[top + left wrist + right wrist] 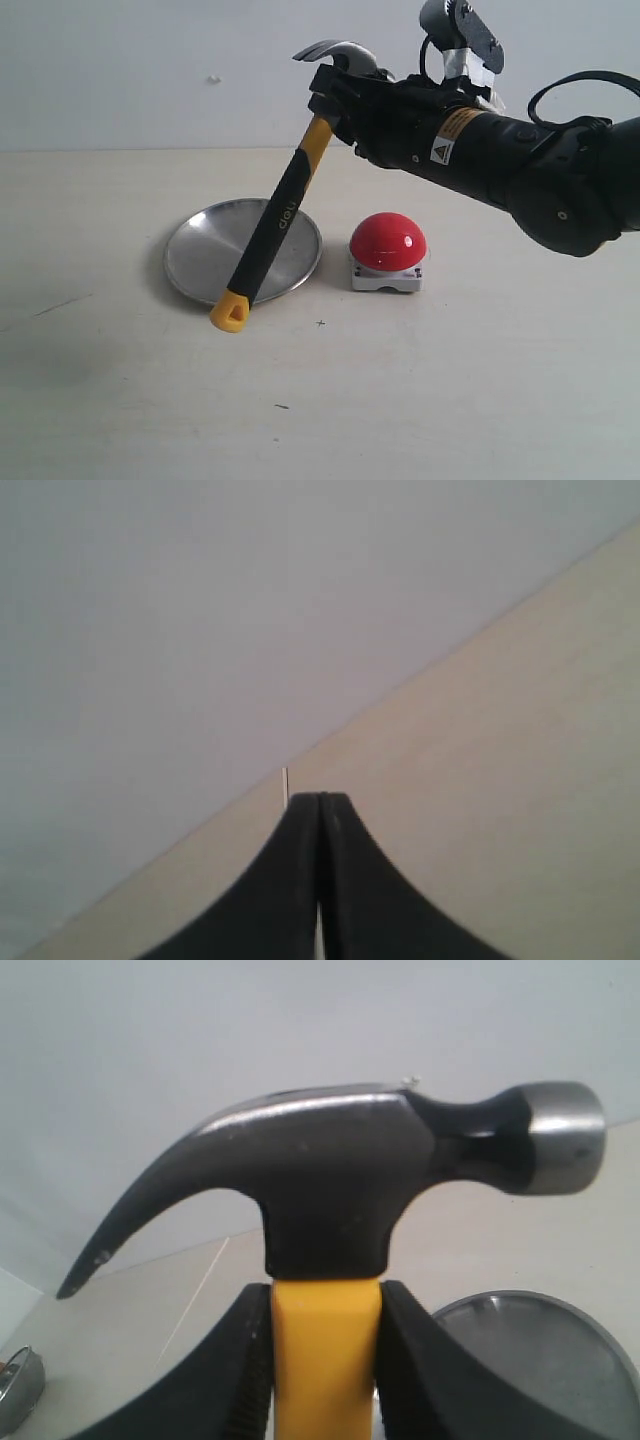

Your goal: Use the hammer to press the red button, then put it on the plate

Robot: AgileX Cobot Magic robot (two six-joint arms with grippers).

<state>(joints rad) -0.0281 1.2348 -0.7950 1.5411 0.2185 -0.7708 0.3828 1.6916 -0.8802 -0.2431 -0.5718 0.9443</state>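
A pale, matt counter (450, 400) runs back to a plain grey-white wall (150, 70), and the right arm (520, 160) reaches in above it. The right jaws are pinching the hammer (275, 225) by its yellow neck, directly under the dark metal head, one black finger (235, 1380) pressed on each side of the neck. Above the jaws the head stands with its claw curving off to one side and the round striking face to the other. Below the jaws the black handle slopes down and away, tilted, with its yellow looped end low at the near rim of the plate (200, 250). Whether that end touches the plate or the counter cannot be told. The plate lies flat on the counter below the jaws, behind the handle. The red button (388, 240) sits on its grey base, also below the jaws, just beside the plate with a small gap between them, and the hammer is clear of it. The left jaws are pressed together with nothing between them, above bare counter.
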